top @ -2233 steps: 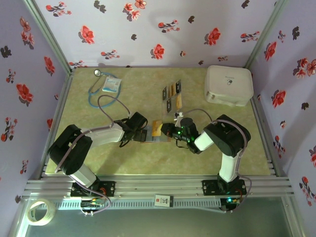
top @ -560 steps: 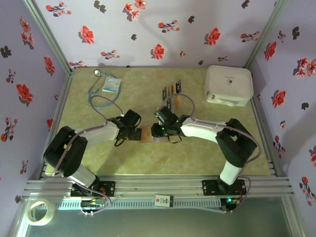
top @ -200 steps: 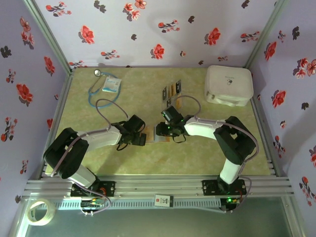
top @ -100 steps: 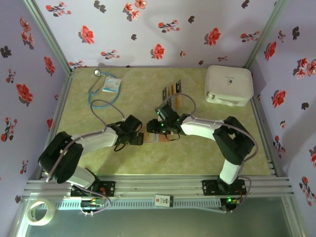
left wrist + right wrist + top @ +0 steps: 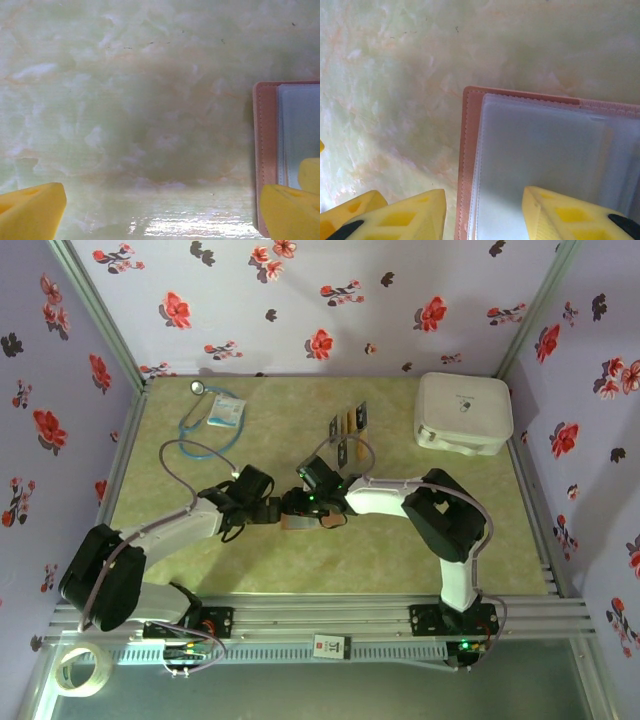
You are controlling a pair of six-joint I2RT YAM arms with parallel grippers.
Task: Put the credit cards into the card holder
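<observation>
The right gripper (image 5: 485,220) is partly open, with one yellow finger (image 5: 560,215) on the clear pocket of the flat reddish-brown leather card holder (image 5: 469,160) and one just left of it. The left gripper (image 5: 160,215), wide open, sits at the holder's left. No card is held. I think fetching one of the small dark and yellow credit cards (image 5: 347,432), farther back, comes next.

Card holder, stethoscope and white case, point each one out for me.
card holder (image 5: 540,145), right wrist view, its clear inner pocket.
stethoscope (image 5: 198,387), top external view, its round chest piece.
white case (image 5: 463,412), top external view, middle of its lid.
</observation>
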